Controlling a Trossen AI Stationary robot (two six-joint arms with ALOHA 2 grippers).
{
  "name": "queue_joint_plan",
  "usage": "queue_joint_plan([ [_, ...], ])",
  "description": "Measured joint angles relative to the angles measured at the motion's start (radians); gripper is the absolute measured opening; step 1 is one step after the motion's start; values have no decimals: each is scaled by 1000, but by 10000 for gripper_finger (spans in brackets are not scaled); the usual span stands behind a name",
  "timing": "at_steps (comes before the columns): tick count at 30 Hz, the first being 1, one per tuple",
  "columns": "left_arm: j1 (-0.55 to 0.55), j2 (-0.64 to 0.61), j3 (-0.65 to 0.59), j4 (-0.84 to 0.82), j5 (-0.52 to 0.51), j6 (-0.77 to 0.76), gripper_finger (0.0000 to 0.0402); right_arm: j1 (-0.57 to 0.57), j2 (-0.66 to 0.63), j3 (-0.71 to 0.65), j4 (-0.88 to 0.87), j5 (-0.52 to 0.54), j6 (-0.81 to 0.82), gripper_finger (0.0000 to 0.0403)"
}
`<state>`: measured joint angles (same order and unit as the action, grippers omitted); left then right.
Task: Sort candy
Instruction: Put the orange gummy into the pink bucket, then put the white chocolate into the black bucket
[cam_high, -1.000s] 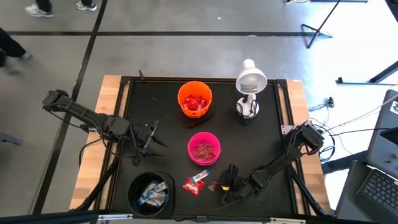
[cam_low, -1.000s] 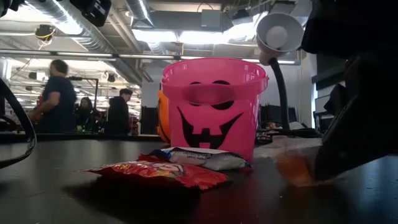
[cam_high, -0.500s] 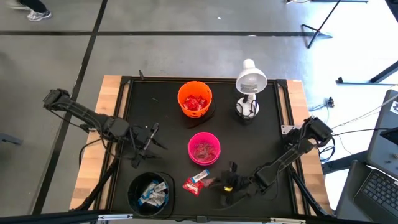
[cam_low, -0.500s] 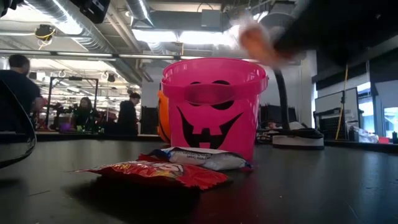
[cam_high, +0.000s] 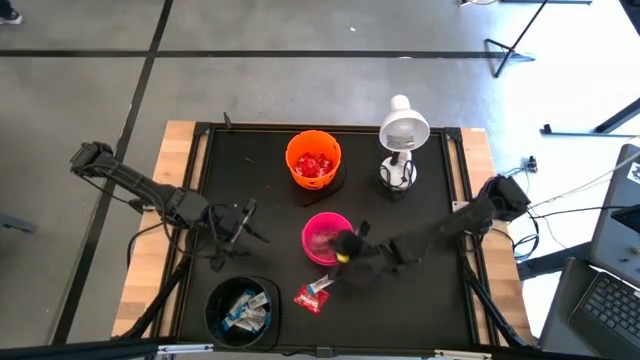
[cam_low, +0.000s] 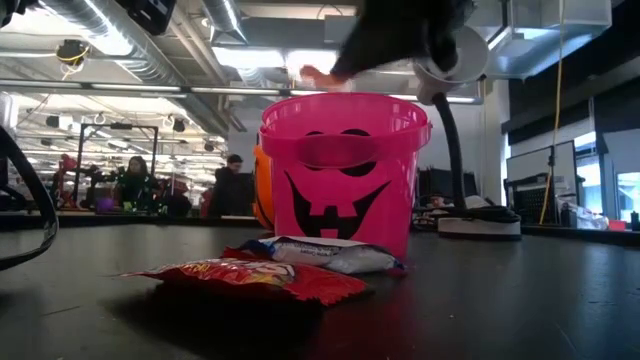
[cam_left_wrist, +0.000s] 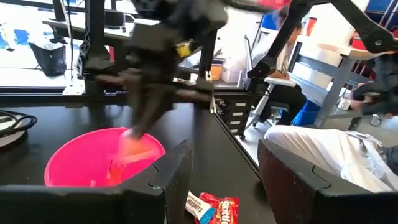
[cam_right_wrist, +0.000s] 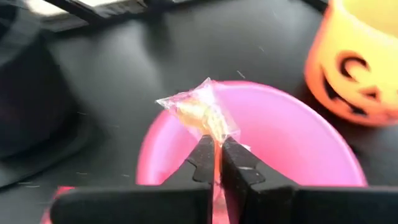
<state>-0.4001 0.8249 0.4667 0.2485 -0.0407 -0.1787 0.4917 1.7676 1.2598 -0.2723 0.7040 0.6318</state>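
My right gripper (cam_high: 347, 246) hovers over the right rim of the pink bowl (cam_high: 307, 236), shut on a small candy (cam_right_wrist: 198, 111) in a clear crinkly wrapper. In the low view this candy (cam_low: 320, 77) hangs just above the bowl's rim (cam_low: 340, 102). Two more candies lie flat on the table near the front edge, one with a red wrapper (cam_high: 307, 299) and one blue-and-white (cam_high: 322, 286). My left gripper (cam_high: 238, 226) waits open at the table's left, level, touching nothing. My right gripper pinches the wrapper's lower edge (cam_right_wrist: 214, 138) between its two fingertips. The candy's body juts out beyond the tips. The fingers slant down from the table's right side. The candy is lifted clear, above the pink bowl's inside.
An orange bowl (cam_high: 313, 160) with red candy stands at the far middle. A black bowl (cam_high: 240, 310) with blue-and-white candy stands at the near left. A white desk lamp (cam_high: 402, 140) stands far right. People move in the room behind the table.
My right gripper has risen from the table near the front edge. It has swung toward the far left to above the pink bowl, its point less steeply down. The clear-wrapped candy has come up with it, clear of the table.
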Motion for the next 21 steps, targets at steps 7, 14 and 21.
queue_joint_plan([
  [7, -19, 0, 0, -3, 0, 3, 172, -90, 0, 0, -129, -140, 97, 40],
  [14, -20, 0, 0, -10, 0, 5, 172, -92, 0, 40, -174, -150, 59, 127],
  [21, -20, 0, 0, -13, -2, 5, 172, -70, 0, 193, -270, -165, -8, 184],
])
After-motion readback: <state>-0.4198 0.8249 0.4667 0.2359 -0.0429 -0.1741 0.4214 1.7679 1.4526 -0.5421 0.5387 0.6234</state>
